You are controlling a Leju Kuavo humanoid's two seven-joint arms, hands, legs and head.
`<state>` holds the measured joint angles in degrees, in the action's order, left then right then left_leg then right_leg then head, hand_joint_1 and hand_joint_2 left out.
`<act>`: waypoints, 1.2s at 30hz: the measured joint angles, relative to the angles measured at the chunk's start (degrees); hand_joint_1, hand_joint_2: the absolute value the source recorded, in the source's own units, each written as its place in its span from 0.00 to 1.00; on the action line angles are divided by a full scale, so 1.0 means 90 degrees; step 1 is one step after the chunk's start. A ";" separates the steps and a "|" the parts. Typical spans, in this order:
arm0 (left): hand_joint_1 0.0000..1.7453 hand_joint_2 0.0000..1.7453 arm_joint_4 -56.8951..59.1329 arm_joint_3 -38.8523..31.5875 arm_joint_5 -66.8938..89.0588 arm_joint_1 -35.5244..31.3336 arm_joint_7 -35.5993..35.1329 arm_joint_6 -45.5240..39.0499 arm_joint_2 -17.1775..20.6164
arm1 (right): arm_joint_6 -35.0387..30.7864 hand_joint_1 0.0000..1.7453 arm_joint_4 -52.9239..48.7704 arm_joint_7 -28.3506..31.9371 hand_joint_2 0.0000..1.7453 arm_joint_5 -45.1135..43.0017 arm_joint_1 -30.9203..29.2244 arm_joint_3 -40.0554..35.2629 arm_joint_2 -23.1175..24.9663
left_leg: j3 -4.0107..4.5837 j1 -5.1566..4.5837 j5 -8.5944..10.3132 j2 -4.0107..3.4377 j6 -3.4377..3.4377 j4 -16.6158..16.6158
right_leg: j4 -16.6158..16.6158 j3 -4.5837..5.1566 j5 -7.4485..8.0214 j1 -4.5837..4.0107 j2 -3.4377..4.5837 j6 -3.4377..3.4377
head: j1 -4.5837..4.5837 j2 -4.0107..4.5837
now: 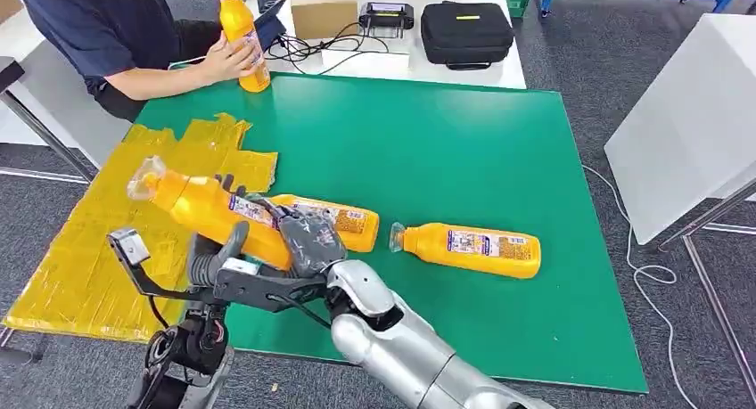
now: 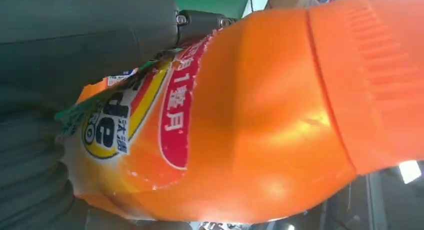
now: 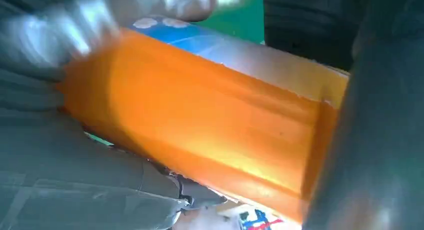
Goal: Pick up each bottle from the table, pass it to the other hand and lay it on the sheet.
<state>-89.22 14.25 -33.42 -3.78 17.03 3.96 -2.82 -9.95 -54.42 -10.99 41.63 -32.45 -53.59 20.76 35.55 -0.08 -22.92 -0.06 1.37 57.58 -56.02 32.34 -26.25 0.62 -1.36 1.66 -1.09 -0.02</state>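
An orange bottle [image 1: 203, 209] [image 2: 260, 120] [image 3: 200, 120] with a clear cap hangs tilted above the edge between the yellow sheet [image 1: 85, 249] and the green mat [image 1: 428, 142], cap toward the sheet. My left hand [image 1: 218, 256] [image 2: 75, 39] is open around its middle from below, with dark fingers standing up behind it. My right hand [image 1: 308, 235] [image 3: 75, 180] grips its base end. A second bottle [image 1: 348, 222] lies on the mat just behind my right hand. A third bottle [image 1: 471, 249] lies to its right.
A person [image 1: 107, 35] sits at the far left corner and holds another orange bottle [image 1: 242, 35] upright on the mat. Behind the mat stand a cardboard box [image 1: 323, 6], a black case [image 1: 466, 30] and cables. A white table [image 1: 686, 115] is at the right.
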 measured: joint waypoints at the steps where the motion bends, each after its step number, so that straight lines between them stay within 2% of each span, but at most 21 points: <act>1: 0.00 1.00 -0.0063 -0.0032 0.0012 0.0053 -0.0025 -0.0022 -0.0020 | 0.0010 1.00 -0.0010 -0.0012 1.00 0.0068 0.0007 -0.0022 0.0002 | 0.0000 0.0000 0.0000 0.0000 0.0000 0.0000 | 0.0000 0.0000 0.0000 0.0000 0.0000 0.0000 | 0.0000 0.0000; 12: 0.00 1.00 -0.0355 -0.0309 0.0255 0.0428 -0.0061 -0.0054 -0.0226 | 0.0036 1.00 -0.0197 -0.0170 1.00 0.0523 0.0178 -0.0316 0.0010 | 0.0000 0.0001 0.0000 -0.0001 0.0000 0.0000 | 0.0000 0.0003 0.0000 -0.0001 0.0000 0.0000 | 0.0000 0.0000; 13: 0.40 1.00 -0.0357 -0.0311 0.0255 0.0432 -0.0061 -0.0054 -0.0231 | 0.0036 1.00 -0.0204 -0.0175 1.00 0.0523 0.0185 -0.0321 0.0010 | 0.0000 0.0001 0.0000 -0.0001 0.0000 0.0000 | 0.0000 0.0003 0.0000 -0.0001 0.0001 0.0000 | 0.0000 0.0000; 14: 0.93 1.00 -0.0357 -0.0311 0.0255 0.0432 -0.0061 -0.0054 -0.0233 | 0.0036 1.00 -0.0214 -0.0177 1.00 0.0525 0.0192 -0.0323 0.0010 | 0.0000 0.0001 0.0000 -0.0001 0.0000 0.0000 | 0.0000 0.0003 0.0000 -0.0001 0.0001 0.0000 | 0.0000 0.0000; 15: 1.00 1.00 -0.0360 -0.0314 0.0255 0.0434 -0.0061 -0.0054 -0.0243 | 0.0039 1.00 -0.0214 -0.0177 1.00 0.0545 0.0195 -0.0326 0.0010 | 0.0000 0.0001 0.0000 -0.0001 0.0000 0.0000 | 0.0000 0.0002 0.0000 -0.0001 0.0001 0.0000 | 0.0000 0.0000; 36: 1.00 1.00 -0.0658 -0.0503 0.0597 0.0865 0.0223 -0.0129 -0.0357 | 0.0061 1.00 -0.0304 -0.0097 1.00 0.0761 0.0434 -0.0170 0.0017 | 0.0001 0.0000 -0.0001 -0.0002 0.0000 0.0000 | 0.0001 0.0006 0.0000 -0.0001 0.0001 0.0000 | 0.0002 0.0000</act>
<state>-95.14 9.73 -28.04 4.00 19.04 2.80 -6.03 -9.40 -57.16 -11.87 48.48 -28.55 -55.12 20.92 35.57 -0.08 -22.92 -0.08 1.37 57.58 -56.01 32.39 -26.25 0.62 -1.35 1.66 -1.07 -0.02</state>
